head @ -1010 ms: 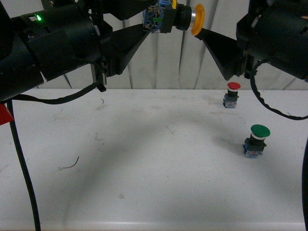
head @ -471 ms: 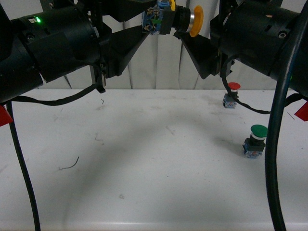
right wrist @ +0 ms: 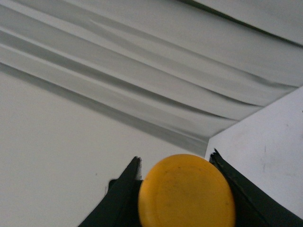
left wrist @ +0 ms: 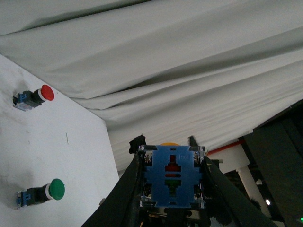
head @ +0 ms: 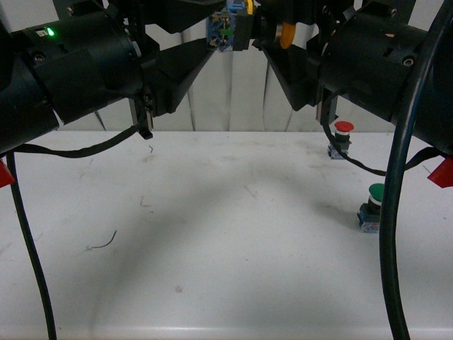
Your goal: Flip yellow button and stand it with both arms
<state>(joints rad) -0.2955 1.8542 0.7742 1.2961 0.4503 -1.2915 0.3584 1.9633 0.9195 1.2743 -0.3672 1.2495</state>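
The yellow button is held sideways, high above the white table (head: 212, 234). Its blue contact block (head: 224, 31) points left and its yellow cap (head: 286, 34) points right. My left gripper (head: 228, 21) is shut on the block; in the left wrist view the block (left wrist: 173, 177) sits between the black fingers (left wrist: 128, 189). My right gripper (head: 283, 44) is open, with its fingers on either side of the cap. In the right wrist view the cap (right wrist: 187, 194) fills the gap between the fingers (right wrist: 130, 175).
A red-capped button (head: 342, 138) stands at the table's back right, and also shows in the left wrist view (left wrist: 34, 98). A green-capped button (head: 374, 207) stands nearer, partly behind my right arm's cable, and also shows in the left wrist view (left wrist: 40, 194). A wire scrap (head: 102, 243) lies at the left. White curtain behind.
My right arm has moved left, bringing its open fingers around the yellow cap. My left gripper has kept the button almost still.
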